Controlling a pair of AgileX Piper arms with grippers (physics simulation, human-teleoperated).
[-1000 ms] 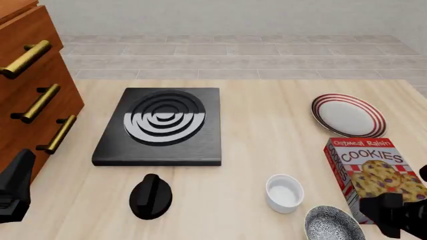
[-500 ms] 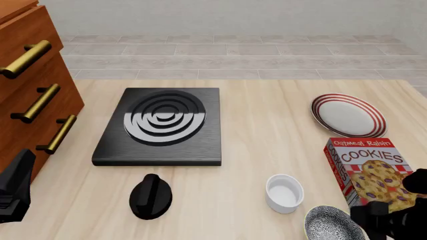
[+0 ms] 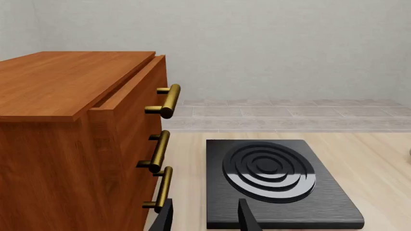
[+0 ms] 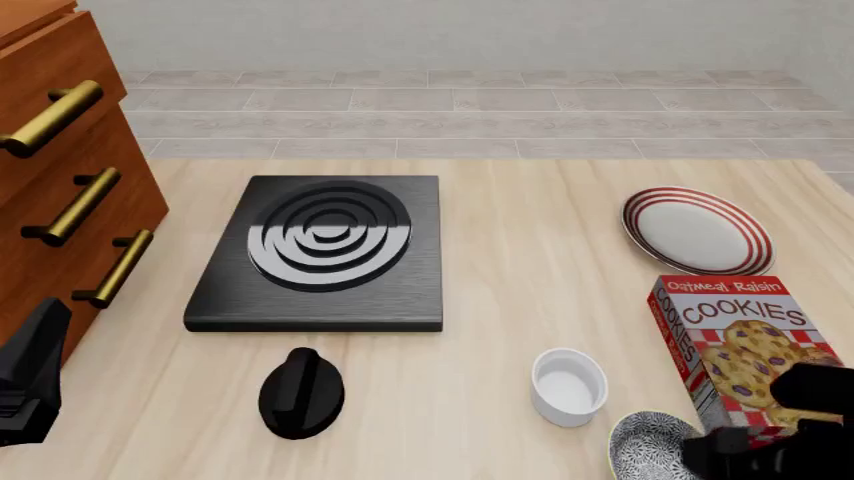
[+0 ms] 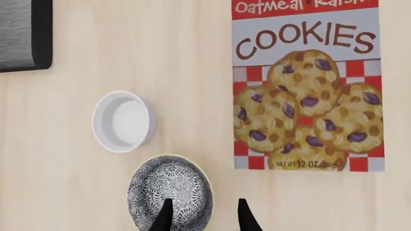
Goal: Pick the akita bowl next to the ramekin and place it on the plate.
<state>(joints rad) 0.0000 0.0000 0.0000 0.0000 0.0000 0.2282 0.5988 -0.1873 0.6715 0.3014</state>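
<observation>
In the left wrist view, the left gripper (image 3: 204,216) is seen with its fingers spread and nothing between them. It is aimed past the stove plate (image 3: 276,180), with the wooden drawer cabinet (image 3: 70,144) beside it. Nothing of the task is shown here.

In the front view, the akita bowl (image 4: 650,446) sits at the table's near edge, at about five o'clock from the ramekin (image 4: 569,386) and just beside it. The plate (image 4: 697,230) lies well apart, at about twelve o'clock from the bowl, beyond the cookie box (image 4: 742,340). Compared with a second ago, the right gripper (image 4: 747,458) has been carried from beside the box toward nine o'clock, and part of the bowl's rim is now covered by it. The left arm has not shifted.

In the right wrist view, the right gripper (image 5: 203,214) is held open, one fingertip (image 5: 165,211) over the bowl's speckled inside and the other outside its rim. The rim is thus straddled but not yet clamped; descent and closing are judged to be next.
</observation>
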